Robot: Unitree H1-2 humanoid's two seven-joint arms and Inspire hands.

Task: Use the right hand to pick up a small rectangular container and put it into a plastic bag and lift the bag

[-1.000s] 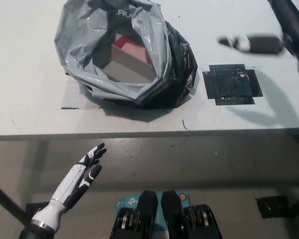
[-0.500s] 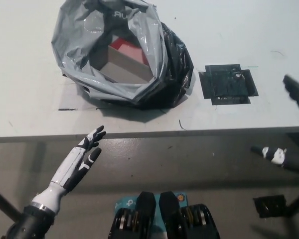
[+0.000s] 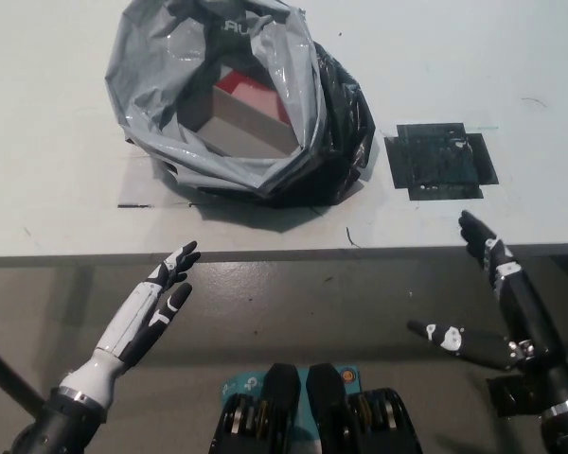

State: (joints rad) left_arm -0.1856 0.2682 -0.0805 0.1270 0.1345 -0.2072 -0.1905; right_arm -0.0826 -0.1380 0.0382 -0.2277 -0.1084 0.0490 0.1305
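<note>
A grey and black plastic bag (image 3: 237,104) stands open on the white table (image 3: 57,189). Inside it lies a small rectangular container (image 3: 244,115), grey with a red face showing at the back. My black right hand (image 3: 497,303) is open and empty, its fingertips reaching past the table's front edge at the lower right, well apart from the bag. Down at the lower left, also reaching just past the edge, my white left hand (image 3: 151,317) rests open with its fingers stretched out.
A square patch of black tape (image 3: 440,161) lies on the table to the right of the bag. The table's front edge (image 3: 284,253) runs across the middle of the picture, with grey floor below it.
My right hand has dropped from above the table at the upper right to the front edge at the lower right. The left hand has hardly moved. The bag stays put.
</note>
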